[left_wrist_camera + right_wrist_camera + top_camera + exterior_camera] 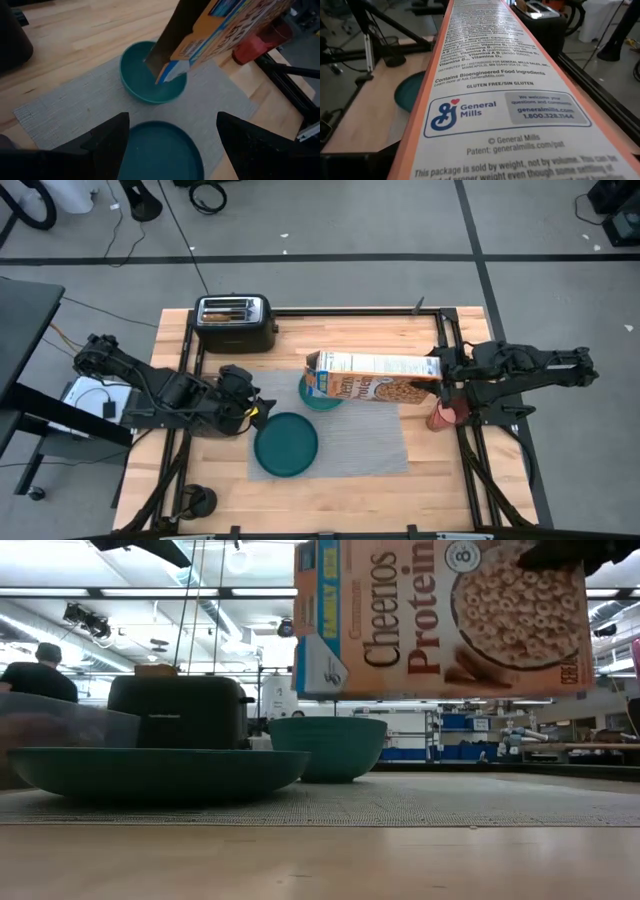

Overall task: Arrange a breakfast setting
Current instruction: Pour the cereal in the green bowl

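A grey ribbed placemat (350,435) lies mid-table. A teal plate (286,444) sits on its near left part and a teal bowl (318,397) on its far left part. A pink cup (446,416) stands off the mat's right edge. My right gripper (442,373) is shut on a Cheerios cereal box (375,377), which lies level in the air with its opened end (167,62) over the bowl (150,82). My left gripper (172,145) is open and empty, just left of the plate (160,152). Spoon and fruit do not show. My right gripper holds the cereal box by its closed end (432,370), the end toward the table's right, coming level from the right side. The box hides the fingers in the right wrist view. The box is lifted clear, lying on its side, with its open end (318,665) above the bowl (328,745).
A black toaster (235,322) stands at the table's far left. A black frame rail (455,340) runs along the table's right side beside the cup. Bare wood lies near the front edge and beyond the mat's right edge.
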You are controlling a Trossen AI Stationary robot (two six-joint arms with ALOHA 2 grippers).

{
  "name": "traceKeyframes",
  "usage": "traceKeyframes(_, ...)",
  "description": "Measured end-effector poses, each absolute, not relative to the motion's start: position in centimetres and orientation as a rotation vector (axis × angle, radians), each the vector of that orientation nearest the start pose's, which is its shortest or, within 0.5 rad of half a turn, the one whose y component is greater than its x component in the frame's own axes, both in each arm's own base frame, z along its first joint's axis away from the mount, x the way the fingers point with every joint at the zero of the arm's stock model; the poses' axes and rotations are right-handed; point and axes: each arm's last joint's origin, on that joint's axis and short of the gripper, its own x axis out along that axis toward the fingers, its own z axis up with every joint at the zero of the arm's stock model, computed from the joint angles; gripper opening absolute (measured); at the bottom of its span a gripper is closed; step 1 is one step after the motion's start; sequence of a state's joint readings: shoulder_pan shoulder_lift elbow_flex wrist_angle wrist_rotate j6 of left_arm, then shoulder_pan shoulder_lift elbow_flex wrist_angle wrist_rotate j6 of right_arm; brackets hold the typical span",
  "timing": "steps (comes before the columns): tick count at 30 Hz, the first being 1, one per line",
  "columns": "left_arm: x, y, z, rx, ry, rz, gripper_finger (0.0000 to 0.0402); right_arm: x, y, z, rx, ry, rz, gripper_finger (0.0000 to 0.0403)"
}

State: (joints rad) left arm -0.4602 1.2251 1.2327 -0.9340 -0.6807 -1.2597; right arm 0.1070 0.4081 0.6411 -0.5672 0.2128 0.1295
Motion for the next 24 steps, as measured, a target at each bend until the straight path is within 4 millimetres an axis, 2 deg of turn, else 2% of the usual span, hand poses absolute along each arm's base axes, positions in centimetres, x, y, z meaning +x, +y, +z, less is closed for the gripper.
traceKeyframes(10,21.6,-7.7,34.1,-0.650,0.524,0.654,0.0304,10.6,0.5,29.6,0.067,0.385,-0.127,0.0270)
traceKeyframes(24,21.3,-7.8,34.0,-0.609,0.557,0.657,0.0304,11.9,0.4,32.2,0.006,0.482,-0.121,0.0261)
